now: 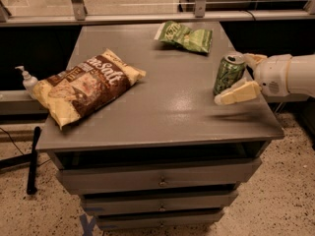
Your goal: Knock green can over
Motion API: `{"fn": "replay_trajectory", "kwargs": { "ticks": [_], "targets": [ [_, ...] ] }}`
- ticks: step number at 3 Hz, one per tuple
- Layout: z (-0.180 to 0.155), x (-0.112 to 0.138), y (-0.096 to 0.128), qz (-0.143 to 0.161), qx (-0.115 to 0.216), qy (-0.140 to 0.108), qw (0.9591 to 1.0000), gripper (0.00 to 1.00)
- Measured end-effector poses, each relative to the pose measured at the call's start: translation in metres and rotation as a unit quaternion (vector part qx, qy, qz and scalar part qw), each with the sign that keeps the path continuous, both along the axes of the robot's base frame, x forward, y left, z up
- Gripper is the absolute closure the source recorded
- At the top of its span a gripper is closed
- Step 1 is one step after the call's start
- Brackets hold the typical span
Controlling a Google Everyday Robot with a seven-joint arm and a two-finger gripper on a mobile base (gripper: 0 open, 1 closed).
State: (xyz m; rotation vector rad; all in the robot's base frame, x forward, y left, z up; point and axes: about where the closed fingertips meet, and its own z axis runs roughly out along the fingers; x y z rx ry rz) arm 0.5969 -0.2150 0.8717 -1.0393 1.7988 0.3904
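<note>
The small cylindrical green soda can with a silver metal top [228, 72] stands upright near the right edge of the grey metal bench with drawers [162, 117], closer to the front than the back. The robot's white two-fingered hand [233, 78] reaches in from the right at can height. Its cream fingers [240, 93] are spread apart: one lies across the front of the can's lower part, seemingly touching it, and the other shows just behind the can's top. The can sits partly between them, not clamped.

A flat crinkled green chip bag [184, 35] lies at the back of the bench, apart from the can. A large cream and brown snack bag [86, 88] lies on the left side, overhanging the edge. A white pump bottle [28, 80] stands beside the bench on the left.
</note>
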Motion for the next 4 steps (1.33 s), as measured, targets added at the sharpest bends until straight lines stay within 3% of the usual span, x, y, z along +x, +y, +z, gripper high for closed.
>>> {"fn": "replay_trajectory", "kwargs": {
  "ticks": [2, 4],
  "targets": [
    [0.022, 0.062, 0.05, 0.044, 0.069, -0.046, 0.9955, 0.0],
    [0.072, 0.1, 0.106, 0.1, 0.088, -0.091, 0.9868, 0.0]
  ]
}}
